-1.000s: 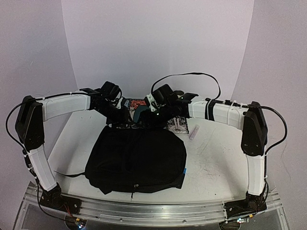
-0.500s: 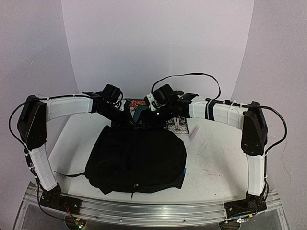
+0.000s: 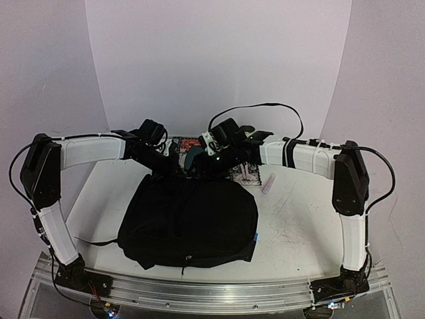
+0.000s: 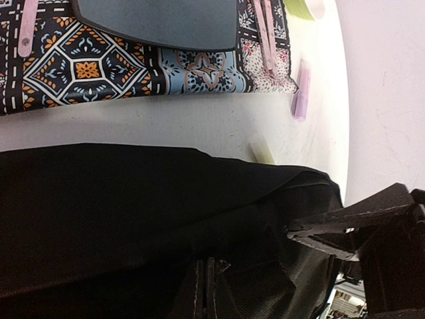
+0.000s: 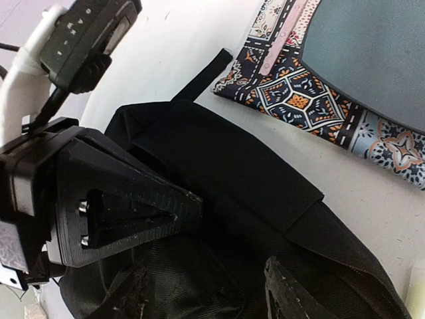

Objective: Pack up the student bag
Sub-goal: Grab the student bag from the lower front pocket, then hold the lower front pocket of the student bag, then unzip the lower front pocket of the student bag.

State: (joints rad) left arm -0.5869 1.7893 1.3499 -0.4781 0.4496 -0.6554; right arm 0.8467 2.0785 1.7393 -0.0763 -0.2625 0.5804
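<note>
From above, the student bag [image 3: 189, 222] lies flat in the middle of the table [image 3: 299, 226]. Both arms bend in to its far edge. The left gripper [image 3: 167, 167] is at about 11 o'clock of the bag and the right gripper [image 3: 207, 166] at about 12 o'clock. A patterned cloth [image 3: 242, 174] lies just beyond that edge, and a lilac tube [image 3: 268, 184] rests on bare table at 2 o'clock of the bag.

In the left wrist view, black bag fabric fills the lower half. At 6 o'clock the left fingers [image 4: 192, 299] are pressed together against it; whether a fold is caught between them cannot be told. A grey-blue slab [image 4: 159, 23] sits on the cloth at 12 o'clock.

In the right wrist view, the right fingers [image 5: 289, 296] at 6 o'clock stand spread above the bag's fabric with nothing between them. The left gripper comes in from 9 o'clock, its tip on the bag.
</note>
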